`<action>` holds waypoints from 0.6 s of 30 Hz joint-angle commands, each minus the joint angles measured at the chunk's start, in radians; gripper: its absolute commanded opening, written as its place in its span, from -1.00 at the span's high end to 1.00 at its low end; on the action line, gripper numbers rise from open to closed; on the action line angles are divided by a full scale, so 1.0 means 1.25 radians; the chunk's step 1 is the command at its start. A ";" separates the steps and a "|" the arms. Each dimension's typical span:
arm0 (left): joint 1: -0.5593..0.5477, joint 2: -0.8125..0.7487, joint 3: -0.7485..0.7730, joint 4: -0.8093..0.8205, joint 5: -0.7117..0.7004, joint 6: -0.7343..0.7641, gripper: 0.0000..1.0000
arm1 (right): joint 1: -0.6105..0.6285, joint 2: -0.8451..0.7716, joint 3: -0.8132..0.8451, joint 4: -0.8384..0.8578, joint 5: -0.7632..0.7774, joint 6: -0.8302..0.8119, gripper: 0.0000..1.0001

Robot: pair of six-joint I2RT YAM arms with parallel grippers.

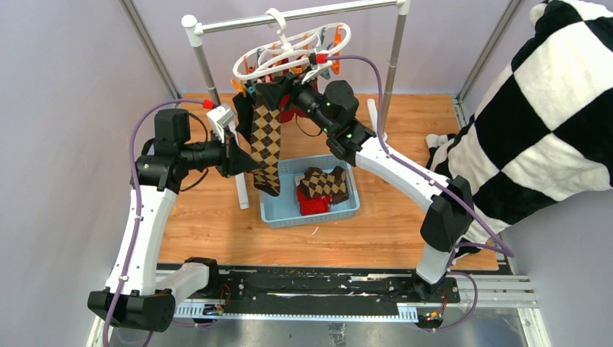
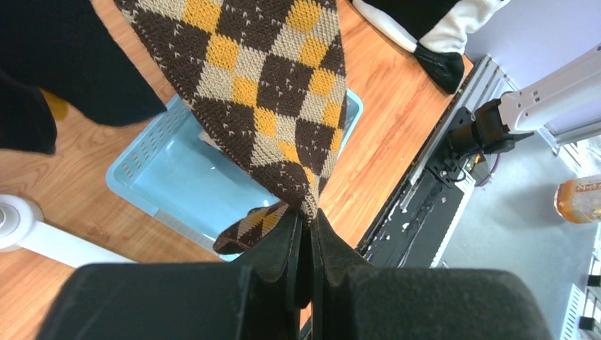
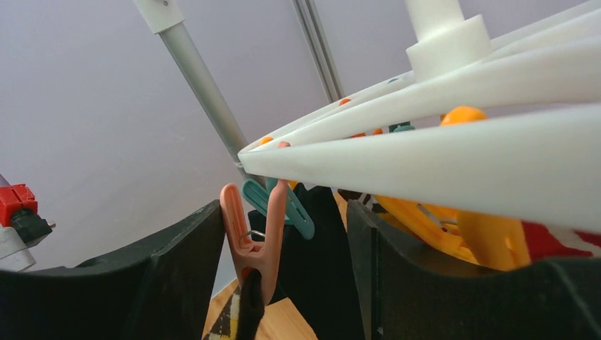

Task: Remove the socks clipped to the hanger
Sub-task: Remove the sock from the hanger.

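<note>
I see the white ring hanger point(image 1: 289, 50) hooked on the rail point(image 1: 325, 12), one argyle sock point(image 1: 265, 148) dangling beneath; a second argyle sock point(image 1: 323, 182) and a red sock point(image 1: 312, 202) lie in the basket point(image 1: 278, 217).

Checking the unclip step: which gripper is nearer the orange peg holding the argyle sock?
Right gripper: jaws straddle the peg. Left gripper grips the sock's lower end.

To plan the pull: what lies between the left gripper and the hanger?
The argyle sock spans that stretch, pinched near its lower end by the left gripper, its top at the hanger; the top view shows it.
</note>
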 commanded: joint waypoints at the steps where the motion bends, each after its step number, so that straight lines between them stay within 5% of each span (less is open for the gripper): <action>1: -0.009 0.003 -0.007 0.005 0.001 0.007 1.00 | 0.016 -0.023 -0.002 0.032 0.049 -0.039 -0.33; 8: -0.012 0.001 -0.010 0.005 0.002 0.010 1.00 | 0.079 -0.008 0.011 0.045 0.166 -0.192 -0.39; 18: -0.013 -0.003 -0.009 0.005 0.000 0.008 1.00 | 0.081 0.034 0.072 0.044 0.188 -0.205 -0.13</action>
